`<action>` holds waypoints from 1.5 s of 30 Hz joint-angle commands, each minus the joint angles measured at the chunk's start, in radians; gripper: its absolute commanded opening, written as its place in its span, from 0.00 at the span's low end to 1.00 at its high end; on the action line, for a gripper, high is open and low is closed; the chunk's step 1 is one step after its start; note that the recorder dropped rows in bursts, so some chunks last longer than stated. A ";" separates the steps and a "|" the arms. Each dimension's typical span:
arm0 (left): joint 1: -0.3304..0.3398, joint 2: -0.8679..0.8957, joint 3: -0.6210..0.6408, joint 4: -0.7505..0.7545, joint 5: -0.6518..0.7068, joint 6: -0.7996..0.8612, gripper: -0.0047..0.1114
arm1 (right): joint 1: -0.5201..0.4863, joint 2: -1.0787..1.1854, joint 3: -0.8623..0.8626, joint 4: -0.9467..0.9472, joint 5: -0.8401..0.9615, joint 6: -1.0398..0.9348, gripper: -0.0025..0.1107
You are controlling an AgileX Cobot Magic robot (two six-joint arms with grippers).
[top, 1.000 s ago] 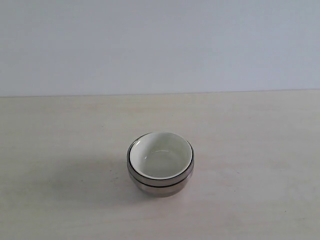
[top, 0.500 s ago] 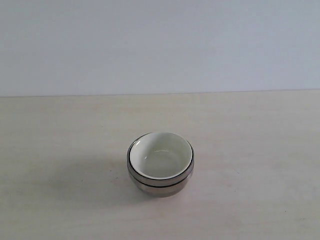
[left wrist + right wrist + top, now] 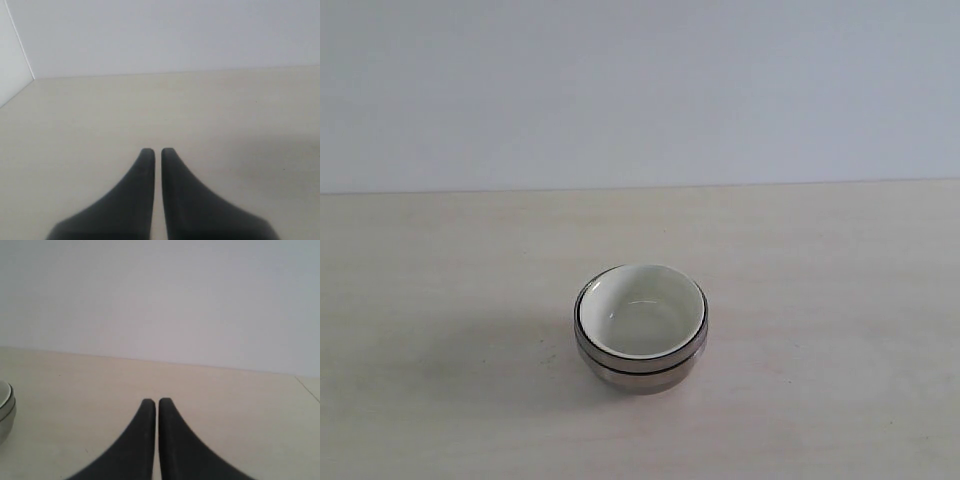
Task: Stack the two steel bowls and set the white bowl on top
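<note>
You have one stack on the pale wood-grain counter (image 3: 840, 300). The small round glossy off-white bowl (image 3: 642, 312) sits upright and nested inside the two round mirror-shiny steel bowls (image 3: 620, 365). The steel bowls are themselves nested one in the other, and a thin dark line runs around the outside where the upper one meets the lower. The white bowl's rim stands just above the steel rim and sits slightly toward the right of it, so a narrow dark crescent of gap shows along the left. The stack stands about midway between the counter's left and right sides in the exterior view, well apart from the far edge where the counter meets the plain pale wall (image 3: 640, 90).

Neither arm shows in the exterior view. Your left gripper (image 3: 157, 151) has its two black fingers pressed almost together with only a thin slit between them and nothing in it. It hangs over bare counter and faces the far left corner. Your right gripper (image 3: 157, 401) is drawn together the same way, over bare counter. In the right wrist view a sliver of the stack (image 3: 5, 410) shows at the picture's border, well apart from the fingertips.
</note>
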State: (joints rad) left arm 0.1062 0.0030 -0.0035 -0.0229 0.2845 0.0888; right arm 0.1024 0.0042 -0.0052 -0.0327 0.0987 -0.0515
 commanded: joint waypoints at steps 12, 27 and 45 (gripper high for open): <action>0.001 -0.003 0.003 -0.003 0.000 -0.011 0.08 | -0.003 -0.004 0.005 -0.030 0.204 -0.049 0.02; 0.001 -0.003 0.003 -0.003 0.000 -0.011 0.08 | -0.003 -0.004 0.005 0.027 0.233 -0.033 0.02; 0.001 -0.003 0.003 -0.003 0.000 -0.011 0.08 | -0.003 -0.004 0.005 0.033 0.233 -0.033 0.02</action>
State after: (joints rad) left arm 0.1062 0.0030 -0.0035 -0.0229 0.2845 0.0888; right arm 0.1024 0.0042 -0.0044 0.0000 0.3341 -0.0857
